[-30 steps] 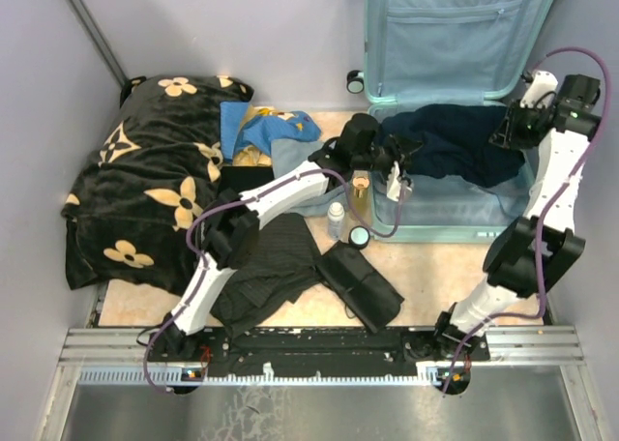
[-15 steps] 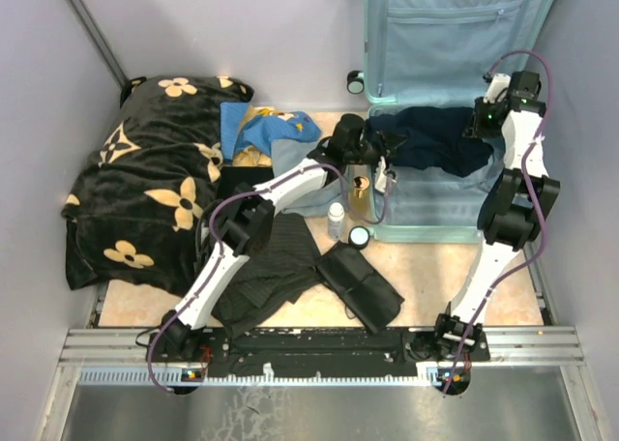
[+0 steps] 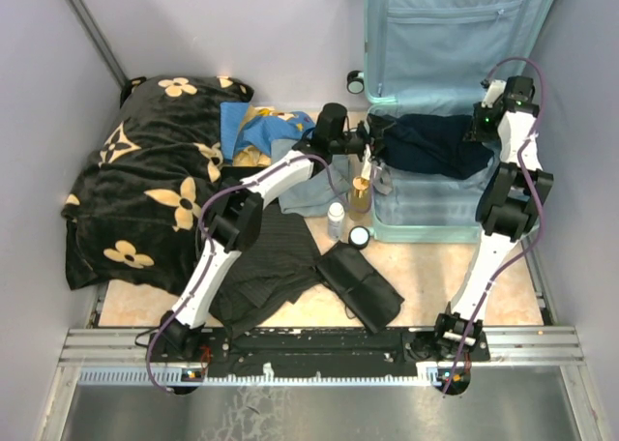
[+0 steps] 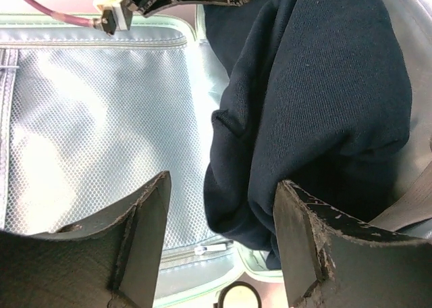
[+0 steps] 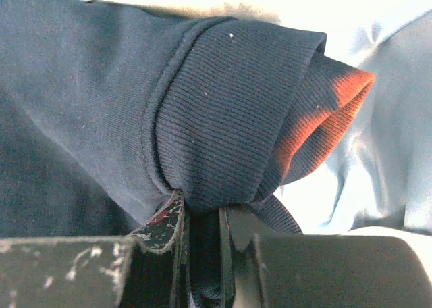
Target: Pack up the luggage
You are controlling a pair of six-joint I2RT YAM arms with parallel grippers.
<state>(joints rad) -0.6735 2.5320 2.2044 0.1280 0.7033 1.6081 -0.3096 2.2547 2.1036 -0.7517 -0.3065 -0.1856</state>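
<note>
Luggage (image 3: 455,35) is seen lying open at the far right of the desk (image 3: 435,267), with only a navy sweater (image 3: 435,143) laid in it, its cuff pinched by the right tool (image 5: 202,220) while the left tool (image 4: 219,190) is held spread and empty, and bottles (image 3: 337,219) and dark clothes (image 3: 280,257) are judged yet to be packed.

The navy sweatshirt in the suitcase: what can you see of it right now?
The sweatshirt is dark navy, a soft knit, bunched in a heap across the open lower half of the suitcase near the hinge, on pale lining. One ribbed cuff, folded back, is pinched in the right gripper. The left gripper hangs open over its left edge; contact cannot be told.
</note>
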